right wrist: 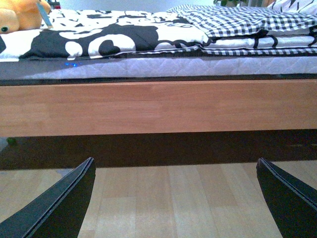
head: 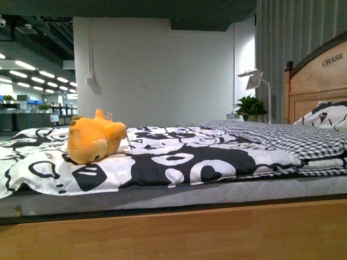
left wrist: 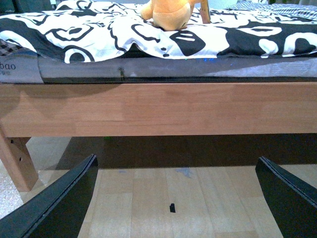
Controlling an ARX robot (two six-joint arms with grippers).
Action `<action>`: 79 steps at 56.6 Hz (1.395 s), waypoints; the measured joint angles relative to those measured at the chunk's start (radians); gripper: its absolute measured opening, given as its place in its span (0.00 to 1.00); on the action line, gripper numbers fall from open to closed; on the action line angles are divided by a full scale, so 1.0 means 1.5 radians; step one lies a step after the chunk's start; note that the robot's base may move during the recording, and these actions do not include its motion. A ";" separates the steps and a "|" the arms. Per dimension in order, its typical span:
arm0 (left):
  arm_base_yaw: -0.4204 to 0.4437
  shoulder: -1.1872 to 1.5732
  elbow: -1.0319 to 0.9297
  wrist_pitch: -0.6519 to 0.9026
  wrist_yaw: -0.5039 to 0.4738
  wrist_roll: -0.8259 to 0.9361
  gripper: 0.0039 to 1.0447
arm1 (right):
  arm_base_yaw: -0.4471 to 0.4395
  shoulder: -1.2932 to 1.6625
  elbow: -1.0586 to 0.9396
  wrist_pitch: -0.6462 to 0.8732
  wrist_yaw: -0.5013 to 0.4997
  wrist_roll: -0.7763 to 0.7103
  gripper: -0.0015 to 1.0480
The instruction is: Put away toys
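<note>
An orange-yellow plush toy (head: 95, 141) lies on the black-and-white duvet at the bed's left side. The same toy (left wrist: 167, 12) shows in the left wrist view on the duvet, and in the right wrist view only a part of the toy (right wrist: 19, 15) shows at the picture's corner. My left gripper (left wrist: 176, 198) is open, low over the wooden floor in front of the bed frame, with nothing between its black fingers (left wrist: 64, 203). My right gripper (right wrist: 176, 198) is open too, also low before the frame. Neither arm shows in the front view.
The wooden bed rail (head: 179, 233) runs across in front of me, with the mattress (head: 179, 195) above it. A checked blanket (head: 282, 138), a pillow (head: 328, 116) and the headboard (head: 317, 81) lie to the right. A bed leg (left wrist: 17, 163) stands at the frame's end.
</note>
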 joint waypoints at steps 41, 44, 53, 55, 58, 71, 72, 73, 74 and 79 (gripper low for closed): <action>0.000 0.000 0.000 0.000 0.000 0.000 0.94 | 0.000 0.000 0.000 0.000 0.000 0.000 0.94; 0.000 0.000 0.000 0.000 0.000 0.000 0.94 | 0.000 0.000 0.000 0.000 0.000 0.000 0.94; 0.000 0.000 0.000 0.000 0.000 0.000 0.94 | 0.000 0.000 0.000 0.000 0.000 0.000 0.94; 0.000 0.000 0.000 0.000 0.000 0.000 0.94 | 0.000 0.000 0.000 0.000 0.000 0.000 0.94; 0.000 0.000 0.000 0.000 0.000 0.000 0.94 | 0.000 0.000 0.000 0.000 0.000 0.000 0.94; 0.000 0.000 0.000 0.000 0.002 0.001 0.94 | 0.000 0.000 0.000 0.000 0.003 0.000 0.94; 0.000 0.000 0.000 0.000 0.002 0.000 0.94 | 0.000 0.000 0.000 0.000 0.003 0.000 0.94; 0.000 0.000 0.000 0.000 0.002 0.001 0.94 | 0.000 0.000 0.000 0.000 0.003 0.000 0.94; 0.000 0.000 0.000 0.000 0.002 0.000 0.94 | 0.000 0.000 0.000 0.000 0.003 0.000 0.94; 0.000 0.000 0.000 0.000 0.001 0.000 0.94 | 0.000 0.000 0.000 0.000 0.003 0.000 0.94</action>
